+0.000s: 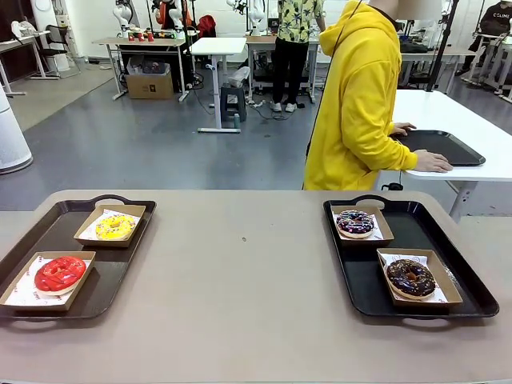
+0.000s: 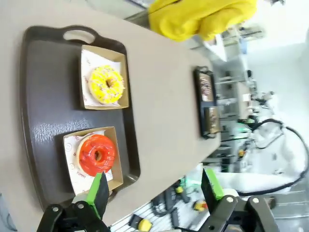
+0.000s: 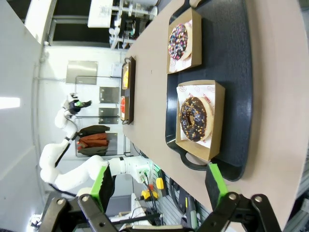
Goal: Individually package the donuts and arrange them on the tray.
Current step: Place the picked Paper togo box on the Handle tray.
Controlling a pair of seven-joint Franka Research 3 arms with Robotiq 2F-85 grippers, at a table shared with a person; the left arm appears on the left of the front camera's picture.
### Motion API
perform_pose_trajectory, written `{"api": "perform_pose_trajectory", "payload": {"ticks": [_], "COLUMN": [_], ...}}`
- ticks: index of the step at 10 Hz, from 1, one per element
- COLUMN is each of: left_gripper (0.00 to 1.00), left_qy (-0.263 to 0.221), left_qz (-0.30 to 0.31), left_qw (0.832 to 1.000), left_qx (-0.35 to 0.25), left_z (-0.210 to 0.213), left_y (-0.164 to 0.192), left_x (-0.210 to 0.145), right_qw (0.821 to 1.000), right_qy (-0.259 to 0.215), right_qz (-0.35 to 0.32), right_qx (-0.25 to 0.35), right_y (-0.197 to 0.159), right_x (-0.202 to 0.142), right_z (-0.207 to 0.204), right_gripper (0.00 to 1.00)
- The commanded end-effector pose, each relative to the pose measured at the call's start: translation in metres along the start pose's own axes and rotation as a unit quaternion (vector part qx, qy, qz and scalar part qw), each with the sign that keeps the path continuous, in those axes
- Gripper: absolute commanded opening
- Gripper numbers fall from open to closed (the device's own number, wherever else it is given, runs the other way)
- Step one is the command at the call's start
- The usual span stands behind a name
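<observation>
The yellow donut (image 1: 115, 226) and the red donut (image 1: 60, 274) each lie in a paper-lined cardboard box on the left black tray (image 1: 48, 234). On the right black tray (image 1: 464, 276), the purple sprinkled donut (image 1: 355, 222) and the chocolate sprinkled donut (image 1: 411, 278) lie boxed the same way. My left gripper (image 2: 157, 189) hangs open high, short of the left tray on my side. My right gripper (image 3: 161, 186) is open short of the right tray and the chocolate donut (image 3: 193, 119), with the purple donut (image 3: 178, 41) farther off.
A person in a yellow hoodie (image 1: 357, 104) stands at the table's far side, turned away, both hands on a third black tray (image 1: 440, 146) on a white table. The tan tabletop (image 1: 240, 272) lies bare between the two trays.
</observation>
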State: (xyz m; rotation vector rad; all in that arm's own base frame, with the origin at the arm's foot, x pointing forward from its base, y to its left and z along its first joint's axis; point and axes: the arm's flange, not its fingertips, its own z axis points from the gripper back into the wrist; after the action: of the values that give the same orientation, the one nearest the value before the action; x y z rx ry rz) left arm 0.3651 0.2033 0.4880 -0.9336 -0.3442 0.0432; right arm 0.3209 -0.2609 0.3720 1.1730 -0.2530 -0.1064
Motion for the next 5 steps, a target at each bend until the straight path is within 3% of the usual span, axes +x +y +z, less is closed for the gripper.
{"api": "perform_pose_trajectory", "payload": {"ticks": [1,5], "left_gripper": [1.0,1.0], "left_qy": [0.015,0.061], "left_qz": [0.052,0.1], "left_qw": [0.996,0.985], "left_qx": [-0.072,-0.125], "left_z": [0.009,0.026], "left_y": [0.059,0.124], "left_x": [0.028,-0.005], "right_qw": [1.0,1.0], "right_qy": [-0.005,-0.005], "right_qz": [-0.009,-0.009], "right_qx": [0.007,0.007], "right_y": [0.002,0.002], "right_x": [0.001,0.001], "right_z": [-0.001,-0.001], "right_gripper": [1.0,1.0]}}
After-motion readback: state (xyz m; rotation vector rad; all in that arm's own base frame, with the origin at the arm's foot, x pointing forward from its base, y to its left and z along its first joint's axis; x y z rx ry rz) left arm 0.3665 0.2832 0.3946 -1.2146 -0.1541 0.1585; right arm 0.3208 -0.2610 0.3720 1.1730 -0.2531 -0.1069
